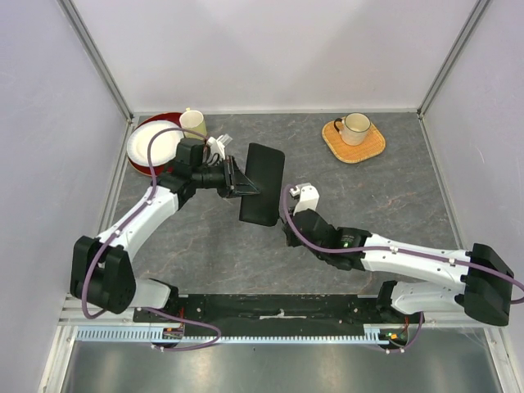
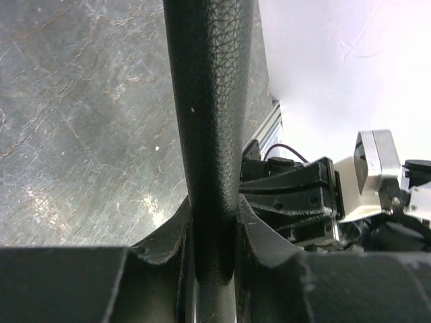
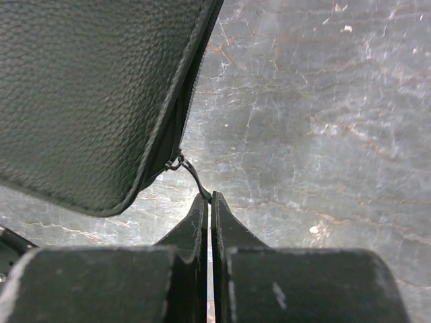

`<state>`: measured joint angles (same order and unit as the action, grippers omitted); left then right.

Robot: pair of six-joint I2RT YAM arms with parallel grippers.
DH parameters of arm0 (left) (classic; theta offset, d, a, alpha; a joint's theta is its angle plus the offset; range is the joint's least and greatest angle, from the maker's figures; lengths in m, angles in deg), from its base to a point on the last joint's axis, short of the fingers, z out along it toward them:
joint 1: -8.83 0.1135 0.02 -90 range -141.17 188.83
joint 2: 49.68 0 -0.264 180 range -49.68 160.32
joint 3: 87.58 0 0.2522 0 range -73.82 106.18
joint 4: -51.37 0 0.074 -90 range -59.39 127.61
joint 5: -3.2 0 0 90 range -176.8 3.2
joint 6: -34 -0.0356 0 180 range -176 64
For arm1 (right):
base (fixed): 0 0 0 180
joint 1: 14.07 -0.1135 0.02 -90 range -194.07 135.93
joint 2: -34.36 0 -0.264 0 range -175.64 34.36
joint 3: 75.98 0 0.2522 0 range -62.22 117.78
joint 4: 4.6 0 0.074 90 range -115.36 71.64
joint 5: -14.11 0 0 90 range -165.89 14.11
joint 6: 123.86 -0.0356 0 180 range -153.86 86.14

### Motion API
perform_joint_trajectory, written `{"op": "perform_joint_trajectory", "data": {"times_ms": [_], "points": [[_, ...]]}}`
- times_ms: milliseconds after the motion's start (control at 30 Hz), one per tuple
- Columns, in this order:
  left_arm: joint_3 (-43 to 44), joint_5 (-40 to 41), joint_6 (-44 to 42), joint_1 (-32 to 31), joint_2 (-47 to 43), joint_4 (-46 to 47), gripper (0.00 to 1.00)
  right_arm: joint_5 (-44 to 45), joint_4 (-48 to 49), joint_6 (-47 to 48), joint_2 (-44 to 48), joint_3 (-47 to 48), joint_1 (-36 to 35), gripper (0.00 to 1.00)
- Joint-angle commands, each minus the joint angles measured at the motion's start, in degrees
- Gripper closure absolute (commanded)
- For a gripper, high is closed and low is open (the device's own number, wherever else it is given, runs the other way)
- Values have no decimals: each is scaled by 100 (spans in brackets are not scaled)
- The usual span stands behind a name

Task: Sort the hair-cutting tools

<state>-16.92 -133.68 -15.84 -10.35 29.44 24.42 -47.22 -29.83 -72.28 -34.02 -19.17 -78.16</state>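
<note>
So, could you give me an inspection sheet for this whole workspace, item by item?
Surface: grey marbled table.
Job's things: scissors and combs, nothing seen; only a black case, gripped at one edge.
Clutter: white plate on a red plate with a mug beside them, far left; second mug on a woven mat, far right.
Grippers: left gripper shut on the case; right gripper shut on the zip pull.
Cables: purple cables run along both arms; one loops above the plates.
Surroundings: white walls, metal frame posts.
</note>
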Motion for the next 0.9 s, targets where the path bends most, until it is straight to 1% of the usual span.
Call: {"op": "perform_joint_trajectory", "data": {"times_ms": [0, 100, 200, 333, 400, 467, 533, 567, 600, 667, 700, 733, 800, 833, 867], "points": [[286, -1033, -412, 37, -607, -104, 98, -71, 39, 1114, -35, 264, 362, 100], [137, -1280, -588, 37, -862, -228, 98, -116, 100, 1519, -219, 545, 555, 100], [-82, -1298, -737, 37, -1133, -359, 98, -142, 153, 1818, -325, 792, 722, 100], [-302, -1298, -826, 37, -1231, -474, 98, -239, 364, 2118, -281, 1012, 767, 100], [-320, -1220, -808, 37, -1240, -483, 98, -352, 347, 2162, -290, 1135, 776, 100], [-268, -1097, -765, 37, -1240, -483, 98, -414, 268, 2005, -246, 1136, 776, 100], [-111, -965, -747, 37, -1266, -579, 98, -729, 267, 1908, -106, 961, 776, 100], [-40, -825, -799, 37, -1275, -640, 98, -844, 276, 1899, -18, 856, 767, 93], [65, -745, -860, 37, -1275, -876, 98, -1010, 276, 1899, 191, 602, 767, 74], [469, -456, -1070, 37, -1232, -1184, 98, -1178, 469, 1916, 482, 267, 767, 58], [610, -359, -1150, 37, -1205, -1395, 98, -1310, 583, 1943, 797, -82, 776, 44], [881, -227, -1229, 37, -1179, -1762, 98, -1607, 923, 1986, 965, -260, 767, 40], [1259, 177, -1449, 28, -1117, -2160, 98, -1907, 1128, 2162, 1308, -672, 767, 32], [1375, 300, -1511, 20, -1108, -2509, 98, -2152, 1503, 2224, 1388, -771, 758, 30], [1480, 519, -1581, 11, -1108, -2643, 98, -2303, 1637, 2302, 1432, -841, 767, 29]]}}
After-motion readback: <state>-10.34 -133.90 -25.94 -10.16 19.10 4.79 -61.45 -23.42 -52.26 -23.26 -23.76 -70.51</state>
